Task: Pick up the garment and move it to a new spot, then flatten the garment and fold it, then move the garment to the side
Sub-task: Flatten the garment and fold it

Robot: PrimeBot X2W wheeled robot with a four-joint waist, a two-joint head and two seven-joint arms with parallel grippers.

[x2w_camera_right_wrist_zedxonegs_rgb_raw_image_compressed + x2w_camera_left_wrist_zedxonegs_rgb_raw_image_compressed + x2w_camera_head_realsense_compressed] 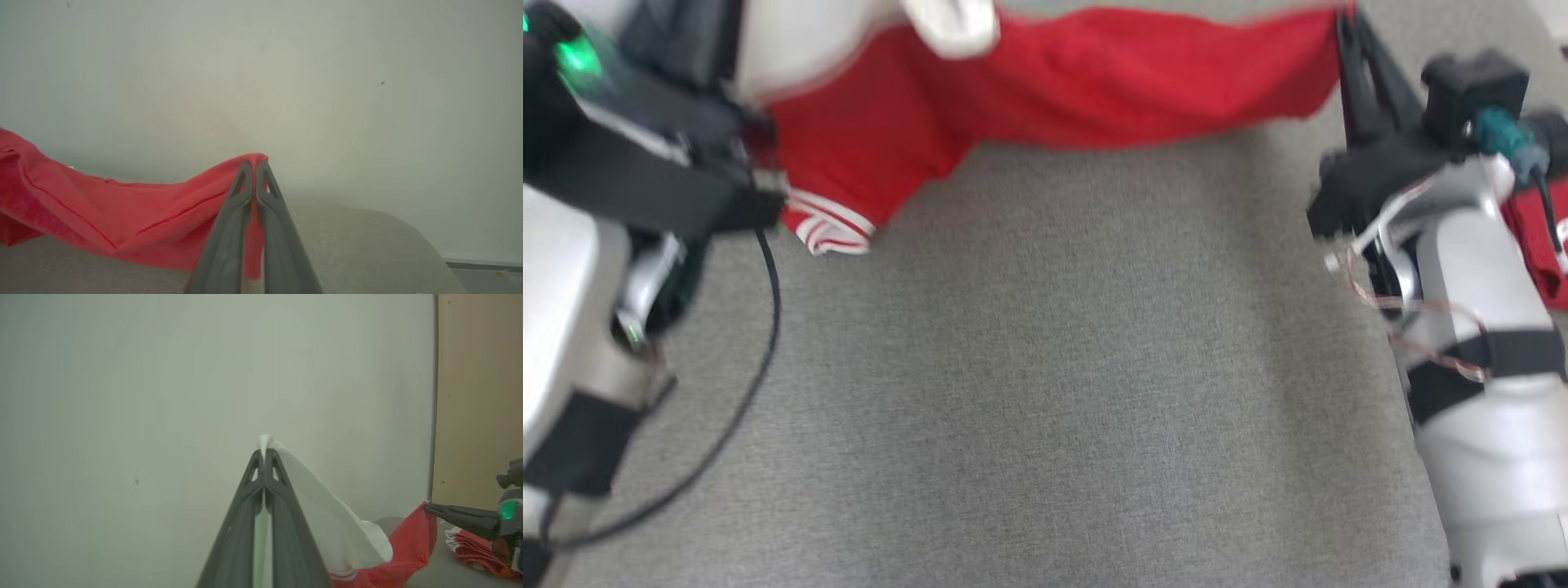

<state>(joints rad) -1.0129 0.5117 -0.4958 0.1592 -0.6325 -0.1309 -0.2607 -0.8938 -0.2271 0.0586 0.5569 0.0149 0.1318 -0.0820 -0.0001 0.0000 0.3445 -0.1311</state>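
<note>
Red cloth with a white panel, the garment (pixel 1094 73) hung stretched across the top of the head view above the grey worktop (pixel 1045 367), its white-striped cuff (pixel 829 229) drooping at the upper left. At its left end the left end effector (pixel 264 452) was pinched fully closed on the white panel; at its right end the right end effector (pixel 254 164) was clamped tight on a red edge.

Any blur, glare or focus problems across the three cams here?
Head view: motion-smeared throughout, the garment soft-edged. Left wrist view: left gripper sharp, light flat and greenish, no glare. Right wrist view: right gripper crisp, cloth behind it slightly soft.
</note>
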